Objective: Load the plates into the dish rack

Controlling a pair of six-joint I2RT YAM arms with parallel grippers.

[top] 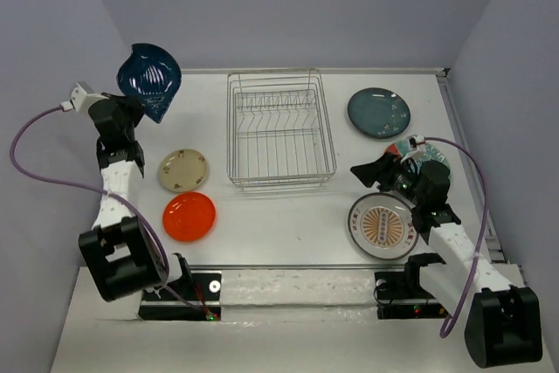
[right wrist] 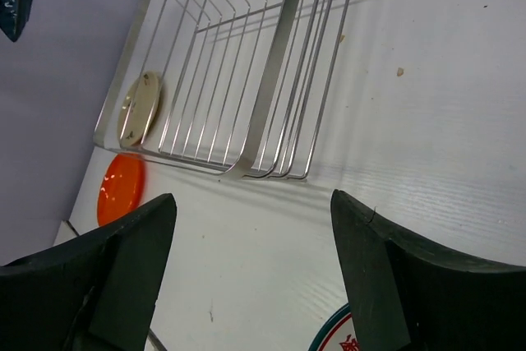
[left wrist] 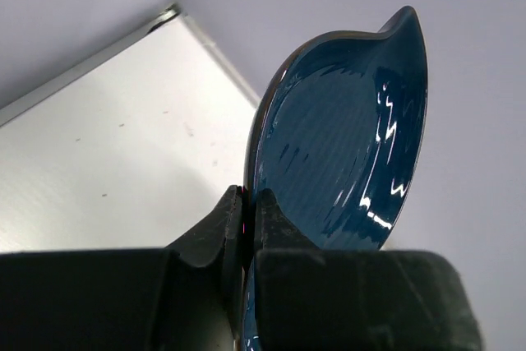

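**A:** How far is the loading getting?

**B:** It's barely starting. The dish rack (top: 279, 133) is sitting empty in the middle of the worktop (top: 279, 229). The dark blue plate (top: 150, 79) is hanging in the air to its left, with the left jaws clamping its lower rim. Five others are lying flat. The cream plate (top: 183, 170) and orange plate (top: 189, 217) are on the left. The teal-grey plate (top: 379, 113), sunburst plate (top: 383, 226) and red plate (top: 434, 156) are on the right (that last one is half hidden under the right arm).

**A:** And the right jaws?

**B:** They're gaping wide and gripping nothing, between the rack and the sunburst plate.

**A:** What are the wrist cameras adding?

**B:** The left wrist is showing the pinch itself: fingers (left wrist: 209, 240) pressing on the blue plate's edge, which the overhead is hiding. The right wrist is looking low through the rack's wires. Only the overhead is taking in all six plates.
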